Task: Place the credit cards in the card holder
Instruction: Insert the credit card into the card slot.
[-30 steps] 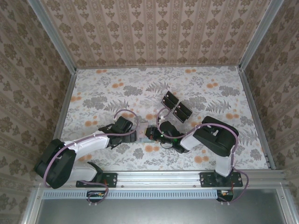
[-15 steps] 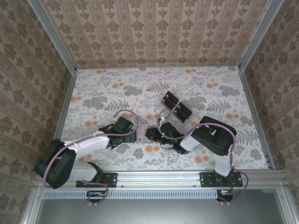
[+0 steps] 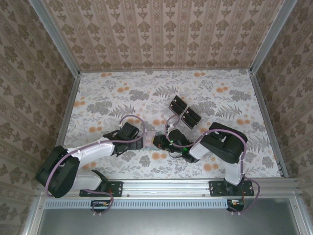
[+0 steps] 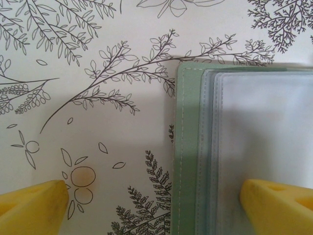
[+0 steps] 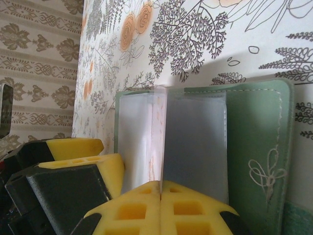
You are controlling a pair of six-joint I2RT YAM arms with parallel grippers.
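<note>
So the card holder [image 3: 149, 137] is lying open on the flowery counter [image 3: 220, 93], a bit below the middle of the overhead shot, with both arms crowded in on it from either side. Up and to the right of it sit two black blocks [image 3: 185, 111], well apart from the wallet.

The left claw [image 4: 154, 208] is spread as wide as it goes and has hold of nothing. In its own wrist view, one yellow fingertip sits bottom left over bare counter and the other bottom right over the clear sleeves. The holder's green stitched edge [image 4: 188, 147] runs down the right half of that frame.

The right claw [image 5: 161, 205] is fully closed, its yellow pads pressed together at the bottom of its own view. The holder [image 5: 254, 137] stands open right above it, green cover on the right and clear sleeves fanned out to the left. A thin pale leaf [image 5: 159, 127] rises edge-on from right where the pads meet. Honestly can't tell if that's a pink card or just a sleeve, or whether it's actually pinched.
</note>
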